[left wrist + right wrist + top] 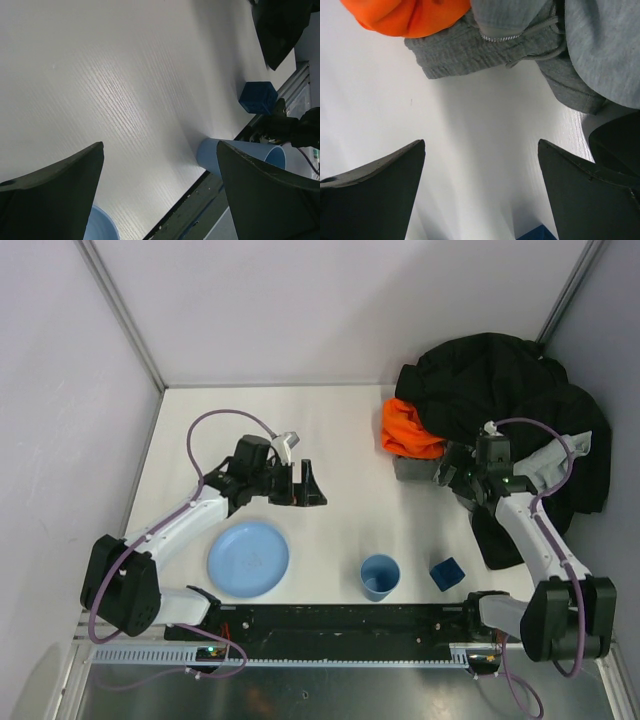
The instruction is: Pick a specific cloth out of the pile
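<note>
The pile sits at the back right: a big black jacket (500, 380) with a bright orange cloth (405, 428) at its left edge. The grey cloth (412, 468) lies just below the orange one. In the right wrist view the grey cloth (520, 40) fills the top, its thin cords (540, 27) lying across it, with the orange cloth (405, 15) at the upper left. My right gripper (447, 474) is open and empty (481, 145), just short of the grey cloth's edge, over bare table. My left gripper (305, 485) is open and empty (160, 147) over mid-table.
A blue plate (248, 558), a blue cup (380, 576) and a dark blue cube (447, 572) stand near the front edge. The cup (235, 152) and the cube (257, 96) also show in the left wrist view. White walls enclose the table.
</note>
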Controlling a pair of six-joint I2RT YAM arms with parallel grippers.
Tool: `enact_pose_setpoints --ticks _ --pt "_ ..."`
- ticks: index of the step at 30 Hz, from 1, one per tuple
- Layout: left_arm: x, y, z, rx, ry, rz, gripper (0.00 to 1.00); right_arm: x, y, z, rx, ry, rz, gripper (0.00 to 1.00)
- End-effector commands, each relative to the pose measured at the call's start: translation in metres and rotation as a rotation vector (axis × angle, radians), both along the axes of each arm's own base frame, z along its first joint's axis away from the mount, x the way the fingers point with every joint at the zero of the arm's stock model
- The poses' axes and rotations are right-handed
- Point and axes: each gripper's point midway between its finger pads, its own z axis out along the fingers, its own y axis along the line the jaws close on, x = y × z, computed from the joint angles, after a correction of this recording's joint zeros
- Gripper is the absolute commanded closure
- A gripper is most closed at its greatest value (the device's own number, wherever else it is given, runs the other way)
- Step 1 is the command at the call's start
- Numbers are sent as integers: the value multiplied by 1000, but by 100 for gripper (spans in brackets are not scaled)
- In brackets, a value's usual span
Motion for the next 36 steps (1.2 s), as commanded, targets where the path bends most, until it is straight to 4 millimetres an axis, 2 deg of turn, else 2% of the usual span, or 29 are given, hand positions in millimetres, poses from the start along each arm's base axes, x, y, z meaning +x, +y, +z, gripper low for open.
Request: enact_pose_setpoints --ticks 1,8,18,26,28,29,31,32,36 --pt "-2 -2 6 -5 -69 -49 0 31 0 11 35 -39 -1 1" --pt "0 5 -4 35 -85 -38 0 70 -4 4 22 21 -9 1" --pt "-4 8 -21 61 -40 -22 0 107 -11 -22 0 119 -46 5" --pt "-3 9 -27 72 -22 -13 0 131 -14 -33 -56 162 -62 20" --pt "-3 9 -29 74 -16 -10 0 137 -14 -35 -71 174 -57 29" --pt "-3 10 -30 76 -13 -9 0 141 -13 -34 -81 178 -57 38" --pt "-3 10 -31 79 -10 -4 0 144 -13 -34 -111 201 -62 64" --pt "-3 10 -32 80 -7 -3 0 145 -14 -33 -127 211 -66 73" --pt "-3 10 -33 81 -3 -1 0 148 -9 -22 -177 214 -51 90"
